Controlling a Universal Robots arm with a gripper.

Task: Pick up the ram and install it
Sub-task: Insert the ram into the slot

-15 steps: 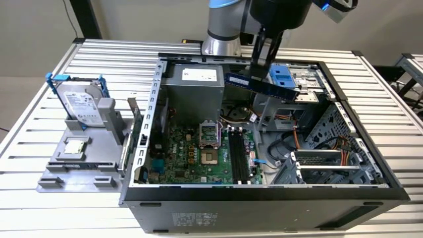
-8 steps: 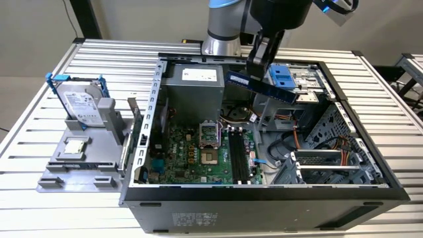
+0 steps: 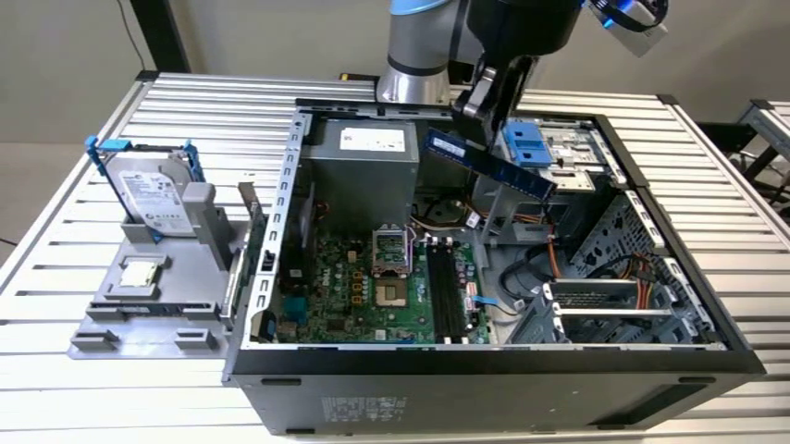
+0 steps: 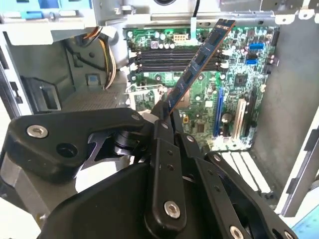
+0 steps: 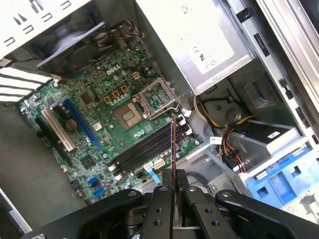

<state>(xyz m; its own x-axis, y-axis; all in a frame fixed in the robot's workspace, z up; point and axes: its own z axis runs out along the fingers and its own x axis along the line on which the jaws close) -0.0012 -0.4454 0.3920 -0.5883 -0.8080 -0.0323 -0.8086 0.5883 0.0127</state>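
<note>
My gripper is shut on the ram, a long dark stick held tilted in the air above the open computer case. The stick hangs over the back right part of the case, well above the black memory slots on the green motherboard. In the second wrist view the ram juts out from my gripper over the slots. In the first wrist view the ram shows edge-on, rising from my gripper toward the slots.
A silver hard drive in a blue frame and a small square chip rest on a grey stand at the exterior view's left. Inside the case are the power supply, the processor socket, a blue drive caddy and loose cables.
</note>
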